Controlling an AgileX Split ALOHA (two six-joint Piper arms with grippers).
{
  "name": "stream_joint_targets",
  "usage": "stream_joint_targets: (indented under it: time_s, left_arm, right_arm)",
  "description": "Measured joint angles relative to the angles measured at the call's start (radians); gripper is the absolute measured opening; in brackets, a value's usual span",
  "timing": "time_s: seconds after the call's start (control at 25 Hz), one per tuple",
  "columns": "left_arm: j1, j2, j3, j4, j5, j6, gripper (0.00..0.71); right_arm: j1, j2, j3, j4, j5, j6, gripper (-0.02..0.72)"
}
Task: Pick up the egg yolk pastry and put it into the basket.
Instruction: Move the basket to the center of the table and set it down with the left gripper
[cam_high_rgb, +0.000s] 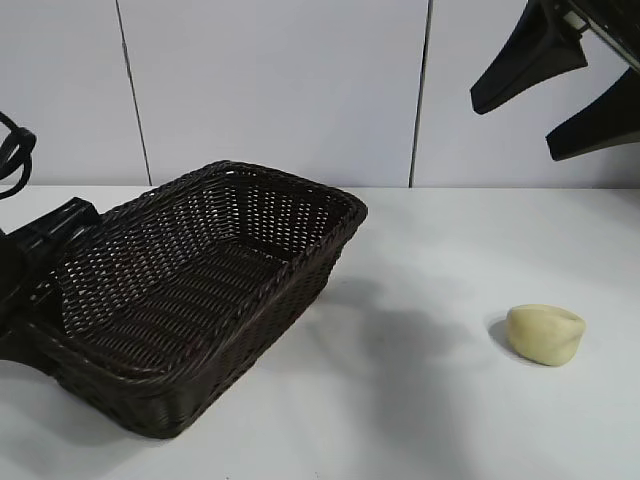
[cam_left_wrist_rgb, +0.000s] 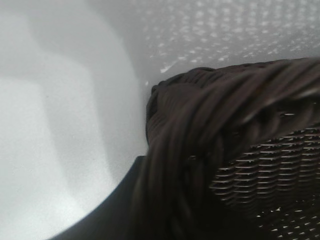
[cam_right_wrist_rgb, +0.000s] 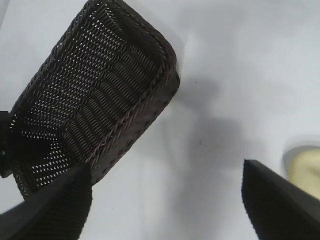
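The egg yolk pastry (cam_high_rgb: 545, 334), a pale cream lump, lies on the white table at the right, and shows at the edge of the right wrist view (cam_right_wrist_rgb: 306, 167). The dark brown wicker basket (cam_high_rgb: 340, 225) stands at the left, empty. My left gripper (cam_high_rgb: 45, 262) is at the basket's left end, shut on its braided rim (cam_left_wrist_rgb: 210, 115); one dark finger (cam_left_wrist_rgb: 112, 205) shows beside the rim. My right gripper (cam_high_rgb: 512, 128) hangs open high above the table, up and to the left of the pastry, with nothing between its fingers (cam_right_wrist_rgb: 165, 170).
A white panelled wall (cam_high_rgb: 280, 90) stands behind the table. Bare white tabletop (cam_high_rgb: 420, 300) lies between the basket (cam_right_wrist_rgb: 100, 90) and the pastry. A black cable (cam_high_rgb: 15, 150) loops at the far left.
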Motion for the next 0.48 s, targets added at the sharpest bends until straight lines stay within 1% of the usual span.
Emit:
stream_joint_targets:
  time_s: [0.12,0.36,0.48]
  left_arm:
    - [0.02,0.004,-0.053,-0.005,0.044,0.074,0.104]
    - [0.105,0.004,-0.109,-0.053,0.117,0.303,0.104]
    - [0.129,0.004,-0.119,-0.079,0.146,0.439,0.104]
  right_arm:
    - [0.0,0.0,0.0,-0.007,0.001,0.0,0.591]
    - [0.0,0.0,0.0,-0.007,0.001,0.001,0.591]
    - [0.0,0.0,0.0,-0.009,0.001,0.001,0.591]
